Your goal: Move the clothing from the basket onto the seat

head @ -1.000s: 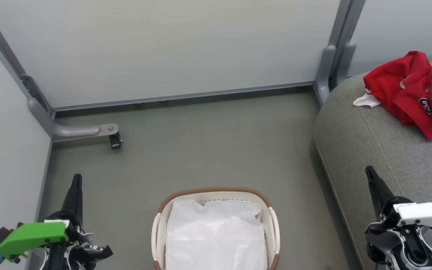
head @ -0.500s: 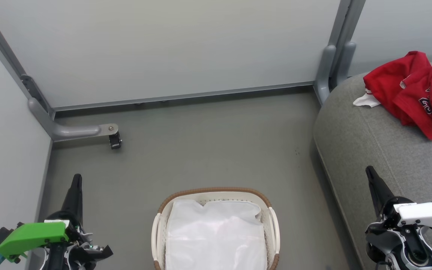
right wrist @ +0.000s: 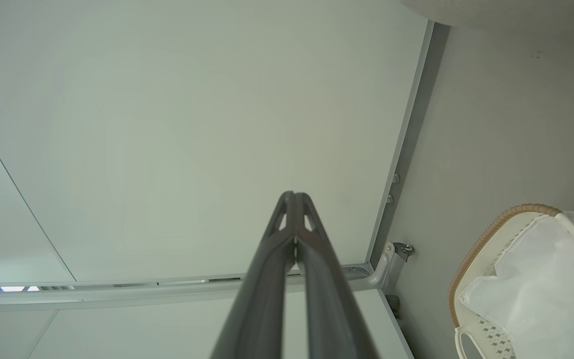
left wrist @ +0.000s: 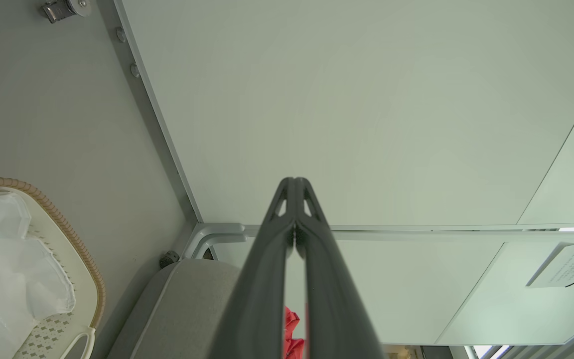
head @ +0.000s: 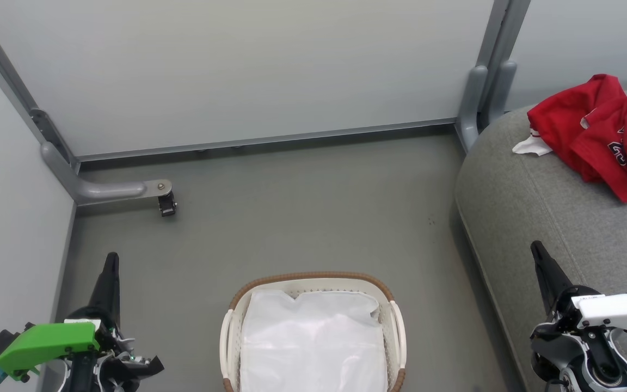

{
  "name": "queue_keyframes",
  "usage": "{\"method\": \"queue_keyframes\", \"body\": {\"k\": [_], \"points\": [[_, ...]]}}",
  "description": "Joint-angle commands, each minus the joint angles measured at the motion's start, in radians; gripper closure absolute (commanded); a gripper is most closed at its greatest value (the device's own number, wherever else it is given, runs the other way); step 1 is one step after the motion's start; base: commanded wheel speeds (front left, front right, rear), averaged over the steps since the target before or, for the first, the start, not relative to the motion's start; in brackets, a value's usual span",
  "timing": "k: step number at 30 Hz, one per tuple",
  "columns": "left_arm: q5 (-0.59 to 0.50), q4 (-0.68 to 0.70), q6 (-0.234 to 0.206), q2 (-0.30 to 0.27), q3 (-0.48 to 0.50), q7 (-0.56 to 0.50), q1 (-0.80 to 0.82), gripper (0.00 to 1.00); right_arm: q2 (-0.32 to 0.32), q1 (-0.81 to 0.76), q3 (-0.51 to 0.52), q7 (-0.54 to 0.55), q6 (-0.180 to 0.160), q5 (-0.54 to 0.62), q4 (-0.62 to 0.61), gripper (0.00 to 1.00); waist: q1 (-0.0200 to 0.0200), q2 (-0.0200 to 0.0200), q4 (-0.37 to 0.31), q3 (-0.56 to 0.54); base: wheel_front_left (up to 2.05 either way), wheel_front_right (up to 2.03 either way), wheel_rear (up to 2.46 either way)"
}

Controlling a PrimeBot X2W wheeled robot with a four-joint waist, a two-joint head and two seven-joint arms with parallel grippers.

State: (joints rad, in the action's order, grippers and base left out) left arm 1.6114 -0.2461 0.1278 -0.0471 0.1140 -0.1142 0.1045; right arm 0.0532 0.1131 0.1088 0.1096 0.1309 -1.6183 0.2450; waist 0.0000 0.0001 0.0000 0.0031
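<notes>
Head view is showing me the clothing (head: 599,136) lying in a crumpled red heap on the seat (head: 536,228), off to my right and well apart from the basket (head: 313,276). The basket is sitting on the floor (head: 292,218) between my arms, its white liner (head: 313,343) showing inside. I am holding the left gripper (left wrist: 294,185) and the right gripper (right wrist: 294,198) with fingers pressed together, gripping nothing.

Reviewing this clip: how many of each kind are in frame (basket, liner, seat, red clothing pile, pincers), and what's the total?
Basket: 1
White liner: 1
Seat: 1
Red clothing pile: 1
Pincers: 2, the left pincer and the right pincer
Total: 6
</notes>
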Motion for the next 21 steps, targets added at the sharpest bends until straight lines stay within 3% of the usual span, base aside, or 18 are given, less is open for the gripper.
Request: {"method": "queue_keyframes", "body": {"k": [1,21], "points": [[0.003,0.002,0.006,-0.006,0.002,-0.003,0.009,1.00,0.003,-0.011,0.002,0.003,0.000,0.001,-0.003,1.00,0.0000,-0.0001,0.000,0.000,0.00,0.00,0.00],[0.003,0.002,0.006,-0.006,0.002,-0.003,0.009,1.00,0.002,-0.011,0.004,0.005,0.000,0.004,-0.003,1.00,0.0000,-0.0001,0.000,0.000,0.00,0.00,0.00]]}}
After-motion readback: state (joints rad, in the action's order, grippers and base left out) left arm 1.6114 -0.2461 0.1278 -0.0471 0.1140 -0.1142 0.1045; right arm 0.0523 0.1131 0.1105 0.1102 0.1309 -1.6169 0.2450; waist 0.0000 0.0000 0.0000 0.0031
